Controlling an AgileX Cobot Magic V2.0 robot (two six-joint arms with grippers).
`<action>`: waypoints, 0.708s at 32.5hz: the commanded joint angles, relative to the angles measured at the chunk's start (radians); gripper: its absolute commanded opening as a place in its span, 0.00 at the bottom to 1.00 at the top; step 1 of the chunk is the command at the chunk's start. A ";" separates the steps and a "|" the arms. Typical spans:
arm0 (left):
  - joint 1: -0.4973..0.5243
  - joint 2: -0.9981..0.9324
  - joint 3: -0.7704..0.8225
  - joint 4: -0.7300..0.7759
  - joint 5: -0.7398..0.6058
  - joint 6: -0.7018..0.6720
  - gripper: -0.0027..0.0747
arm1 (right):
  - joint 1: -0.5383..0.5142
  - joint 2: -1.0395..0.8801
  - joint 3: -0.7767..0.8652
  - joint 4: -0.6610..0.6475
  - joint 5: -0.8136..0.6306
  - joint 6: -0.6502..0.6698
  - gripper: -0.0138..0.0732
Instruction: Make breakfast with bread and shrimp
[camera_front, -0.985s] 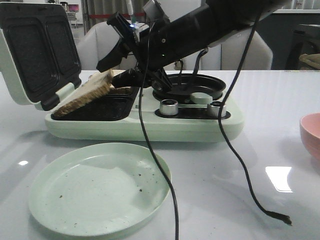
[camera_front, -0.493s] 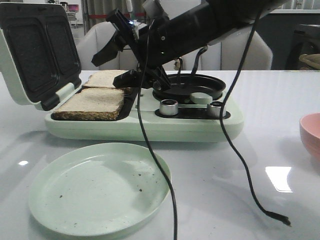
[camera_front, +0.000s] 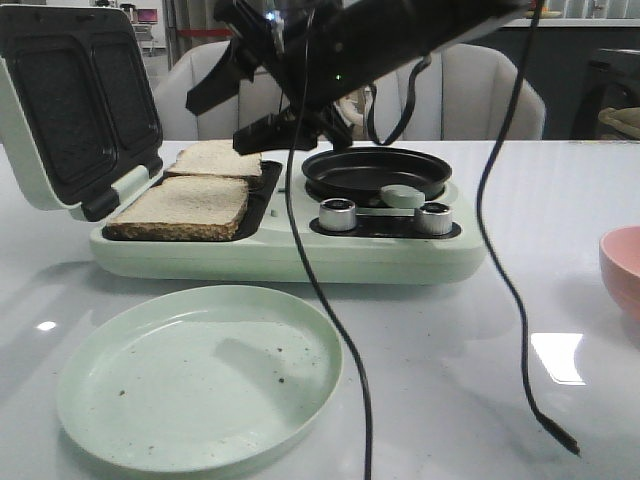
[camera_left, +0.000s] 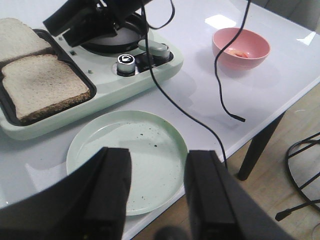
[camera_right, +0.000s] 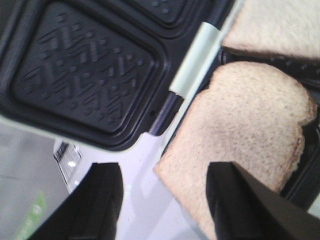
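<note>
Two slices of bread lie flat side by side in the open breakfast maker's tray: the near slice and the far slice. My right gripper hangs open above the far slice, holding nothing. Small orange shrimp lie in a pink bowl at the table's right. My left gripper is open and empty, high over the pale green plate at the table's front edge.
The maker's lid stands open at the left. A black pan sits on its right half, with two metal knobs and a green knob. A loose black cable dangles from the right arm onto the table.
The near slice, held tilted on edge by my right gripper a second ago, now lies flat in the tray. The right gripper has let go and risen.
</note>
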 joint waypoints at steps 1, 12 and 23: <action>0.003 0.011 -0.029 0.010 -0.078 -0.003 0.46 | -0.012 -0.152 -0.035 -0.149 0.026 0.078 0.71; 0.003 0.011 -0.029 0.010 -0.078 -0.003 0.46 | -0.013 -0.400 -0.034 -0.979 0.143 0.564 0.71; 0.003 0.011 -0.029 0.010 -0.078 -0.003 0.46 | -0.013 -0.648 0.195 -1.339 0.198 0.764 0.71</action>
